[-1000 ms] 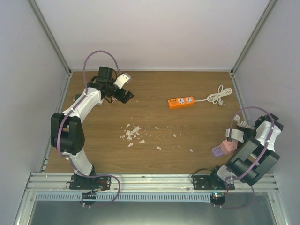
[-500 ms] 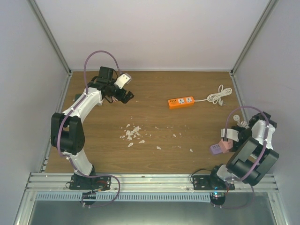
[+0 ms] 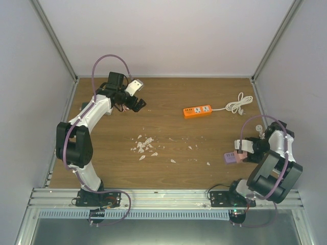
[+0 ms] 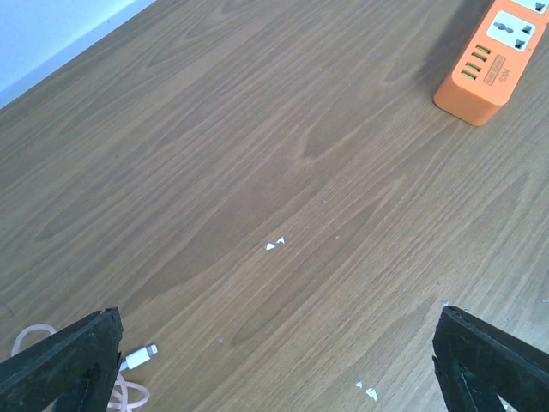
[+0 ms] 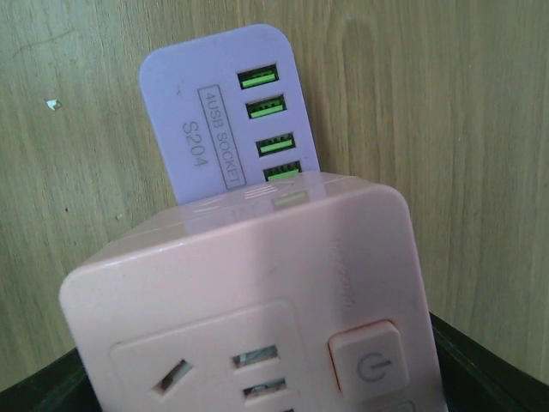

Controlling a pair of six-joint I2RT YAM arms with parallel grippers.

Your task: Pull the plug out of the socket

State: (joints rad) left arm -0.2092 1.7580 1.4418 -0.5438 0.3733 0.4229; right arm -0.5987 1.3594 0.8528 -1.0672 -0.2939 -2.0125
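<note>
A pink socket cube (image 5: 249, 300) with a power button sits between the fingers of my right gripper (image 5: 257, 390), which is shut on it. A purple plug block (image 5: 219, 112) with green USB ports stands plugged into the cube's far face, over the wood table. In the top view, the right gripper (image 3: 245, 151) is at the right side of the table, the pink socket (image 3: 240, 154) and purple plug (image 3: 229, 157) pointing left. My left gripper (image 3: 136, 104) hovers open at the far left, with nothing between its fingers (image 4: 60, 365).
An orange power strip (image 3: 197, 111) lies at the back centre, also in the left wrist view (image 4: 493, 64), its white cord coiled (image 3: 238, 104) to the right. White scraps (image 3: 144, 145) litter the table's middle. A white cable connector (image 4: 137, 354) lies near the left fingers.
My right arm has swung left and away from the right wall, carrying the pink socket and purple plug further over the table. The left arm has not moved.
</note>
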